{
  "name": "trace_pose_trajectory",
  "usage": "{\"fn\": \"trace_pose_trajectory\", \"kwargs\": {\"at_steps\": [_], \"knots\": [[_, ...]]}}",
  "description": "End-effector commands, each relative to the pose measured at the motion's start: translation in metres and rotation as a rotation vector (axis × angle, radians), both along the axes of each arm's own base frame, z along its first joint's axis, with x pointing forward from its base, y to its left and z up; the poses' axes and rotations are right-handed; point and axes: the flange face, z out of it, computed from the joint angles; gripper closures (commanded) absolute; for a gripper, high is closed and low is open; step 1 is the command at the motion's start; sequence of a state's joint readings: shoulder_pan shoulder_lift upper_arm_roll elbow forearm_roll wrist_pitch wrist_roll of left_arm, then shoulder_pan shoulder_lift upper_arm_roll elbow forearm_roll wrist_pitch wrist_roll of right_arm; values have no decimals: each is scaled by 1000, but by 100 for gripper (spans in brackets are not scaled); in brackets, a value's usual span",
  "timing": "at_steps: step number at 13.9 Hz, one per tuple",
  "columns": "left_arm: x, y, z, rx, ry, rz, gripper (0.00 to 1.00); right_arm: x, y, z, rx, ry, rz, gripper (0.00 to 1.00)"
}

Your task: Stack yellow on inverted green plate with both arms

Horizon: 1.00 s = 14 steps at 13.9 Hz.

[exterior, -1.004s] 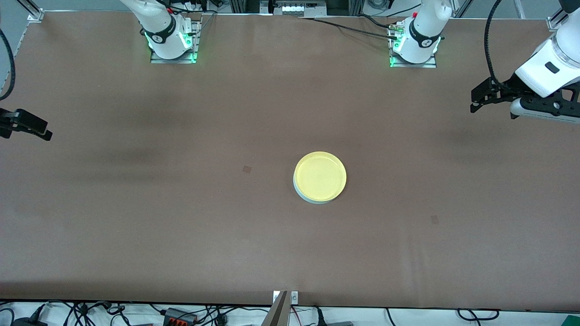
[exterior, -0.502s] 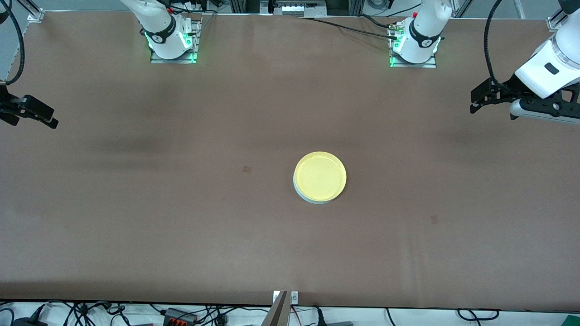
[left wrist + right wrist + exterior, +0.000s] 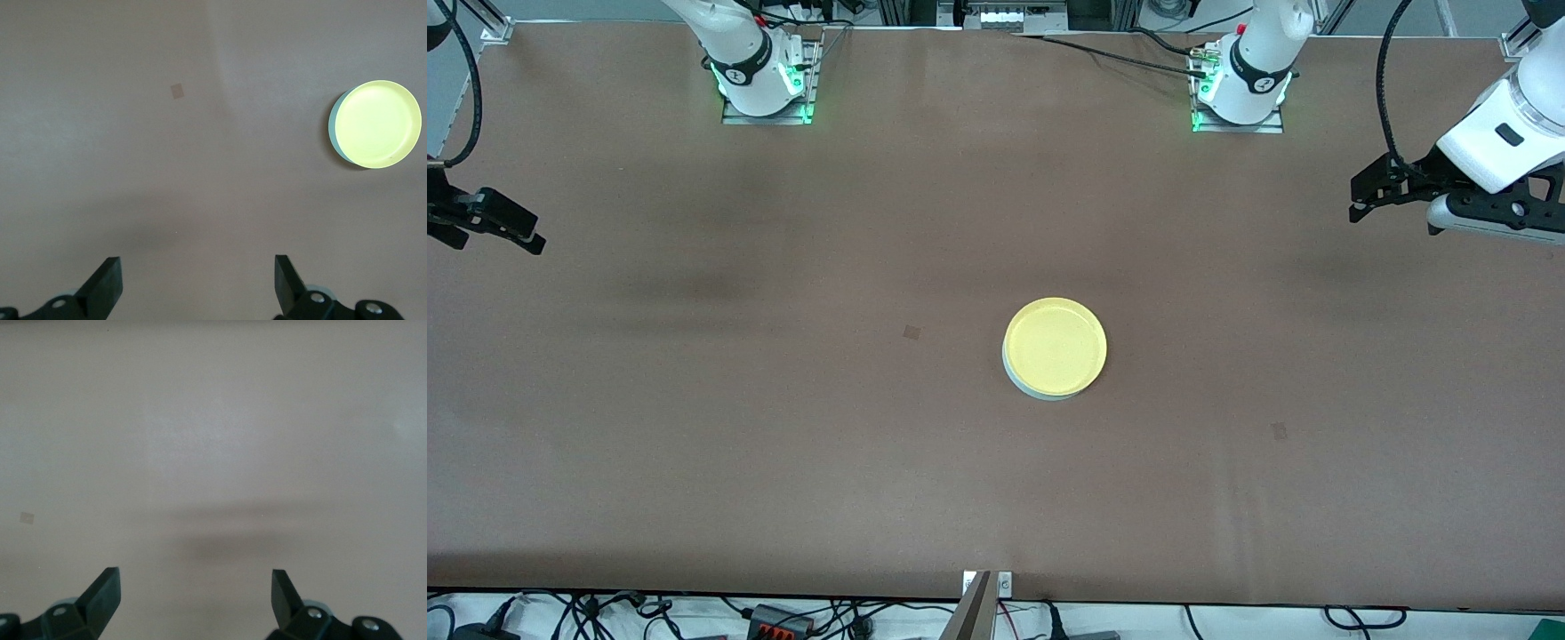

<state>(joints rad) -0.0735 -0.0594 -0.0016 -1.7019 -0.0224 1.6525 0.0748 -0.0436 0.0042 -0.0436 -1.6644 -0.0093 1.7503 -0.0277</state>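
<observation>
Resting squarely on the green plate [image 3: 1021, 380], the yellow plate [image 3: 1055, 345] is best left untouched, both grippers' jaws wide open and empty.

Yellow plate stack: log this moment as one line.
yellow plate: on green plate, mid-table | left pincer: open, empty, over left arm's table end | right pincer: open, empty, over right arm's table end

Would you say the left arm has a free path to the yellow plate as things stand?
Probably yes: the open left gripper hangs over bare table at its own end, and nothing stands between it and the yellow plate.
</observation>
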Motion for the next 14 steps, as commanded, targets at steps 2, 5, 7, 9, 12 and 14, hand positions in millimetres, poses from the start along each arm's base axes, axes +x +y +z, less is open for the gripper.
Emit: {"fn": "trace_pose_trajectory", "kwargs": {"at_steps": [2,5,7,9,12,14], "knots": [[2,-2,7,-22,5,-18,0,-4,12,7,-13,-14,0,0],[2,-2,7,-22,5,-18,0,-4,12,7,-17,-14,2,0],[2,-2,7,-22,5,-18,0,-4,10,6,-21,-7,8,0],[2,-2,7,-22,5,-17,0,-6,10,3,-21,11,11,0],[2,-2,7,-22,5,-20,0,-7,10,0,-24,24,16,0],[2,-2,7,-20,5,-20,0,-7,7,-1,-24,25,19,0]]}}
